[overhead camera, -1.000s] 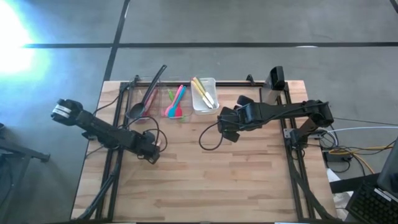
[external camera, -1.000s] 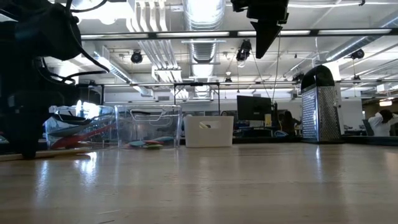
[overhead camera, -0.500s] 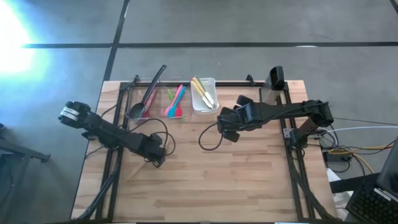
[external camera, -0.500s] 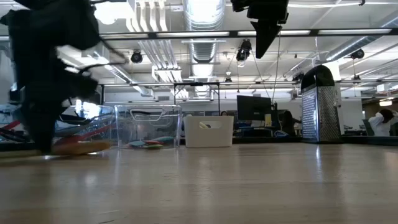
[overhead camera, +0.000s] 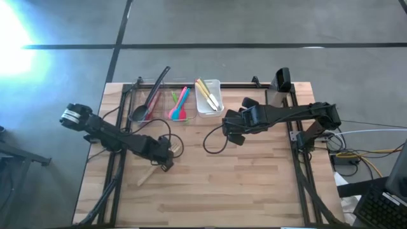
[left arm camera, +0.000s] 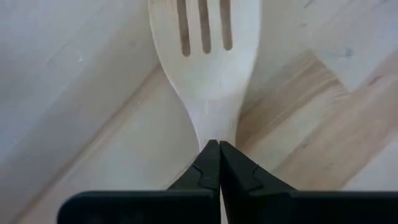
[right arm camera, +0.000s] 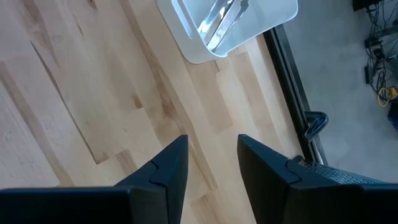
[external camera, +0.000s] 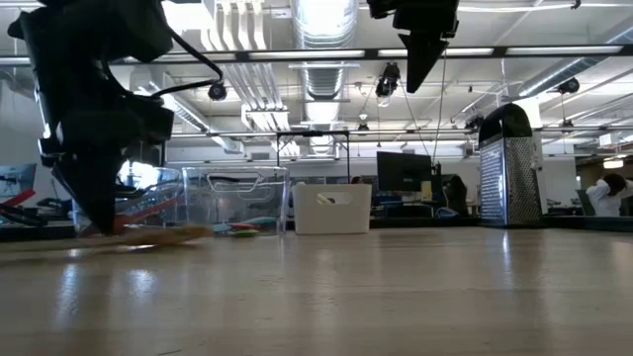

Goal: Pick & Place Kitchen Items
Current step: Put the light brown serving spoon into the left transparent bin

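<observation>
The left gripper [overhead camera: 166, 154] is sitting low over the table's [overhead camera: 254, 191] near-left part, its fingers [left arm camera: 208, 168] pressed together on the neck of a wooden slotted spatula [left arm camera: 205, 68]; that spatula [overhead camera: 147, 175] is lying flat on the boards, its long axis running diagonally, the slotted head pointing straight ahead of the fingers in the wrist view; this arm is much the nearer one; a second ago the gripper was further left with its fingers apart, and the spatula was already showing on the boards; further right, the right gripper [overhead camera: 233, 135] is hovering mid-table near the white bin [overhead camera: 208, 108], fingers [right arm camera: 165, 171] spread on nothing, unmoved.
</observation>
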Robot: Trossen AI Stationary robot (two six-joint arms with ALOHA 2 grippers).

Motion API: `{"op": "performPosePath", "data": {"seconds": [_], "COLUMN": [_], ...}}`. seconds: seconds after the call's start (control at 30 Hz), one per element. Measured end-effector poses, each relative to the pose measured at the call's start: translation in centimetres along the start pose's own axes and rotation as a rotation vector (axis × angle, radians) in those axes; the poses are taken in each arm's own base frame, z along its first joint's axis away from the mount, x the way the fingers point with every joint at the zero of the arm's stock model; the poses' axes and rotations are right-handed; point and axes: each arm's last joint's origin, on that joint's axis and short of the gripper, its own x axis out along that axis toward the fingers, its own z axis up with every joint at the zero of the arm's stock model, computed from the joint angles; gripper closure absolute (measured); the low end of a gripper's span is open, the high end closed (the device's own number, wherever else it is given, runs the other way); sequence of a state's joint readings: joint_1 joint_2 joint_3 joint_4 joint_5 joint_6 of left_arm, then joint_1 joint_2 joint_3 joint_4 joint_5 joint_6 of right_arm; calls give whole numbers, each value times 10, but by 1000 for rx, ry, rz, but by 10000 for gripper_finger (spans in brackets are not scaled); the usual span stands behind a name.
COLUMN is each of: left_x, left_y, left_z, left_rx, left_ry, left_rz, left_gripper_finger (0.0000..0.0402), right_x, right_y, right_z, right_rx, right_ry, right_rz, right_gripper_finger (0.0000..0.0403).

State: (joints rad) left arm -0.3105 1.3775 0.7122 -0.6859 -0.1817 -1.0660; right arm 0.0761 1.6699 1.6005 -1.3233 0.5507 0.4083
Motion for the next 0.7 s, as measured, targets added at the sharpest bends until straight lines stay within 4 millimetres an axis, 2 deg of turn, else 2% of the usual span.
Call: {"op": "performPosePath", "data": {"seconds": [0.17, 0.4, 0.53, 0.7], "left_x": [2, 1, 2, 4], "left_y": [2, 3, 3, 5], "left_z": [0, -1, -2, -5], "left_rx": [-3, 43, 52, 38], "left_ry": [-9, 5, 41, 73], "left_rz": [16, 27, 12, 7], "left_gripper_finger": [392, 354, 308, 233], "right_x": [0, 0, 0, 0], "right_y": [0, 0, 0, 0], "right_z": [0, 0, 0, 0], "right_rx": [0, 0, 0, 2], "right_ry": [0, 0, 0, -1], "right_rz": [0, 1, 2, 3], "right_gripper_finger": [269, 277, 275, 266]}}
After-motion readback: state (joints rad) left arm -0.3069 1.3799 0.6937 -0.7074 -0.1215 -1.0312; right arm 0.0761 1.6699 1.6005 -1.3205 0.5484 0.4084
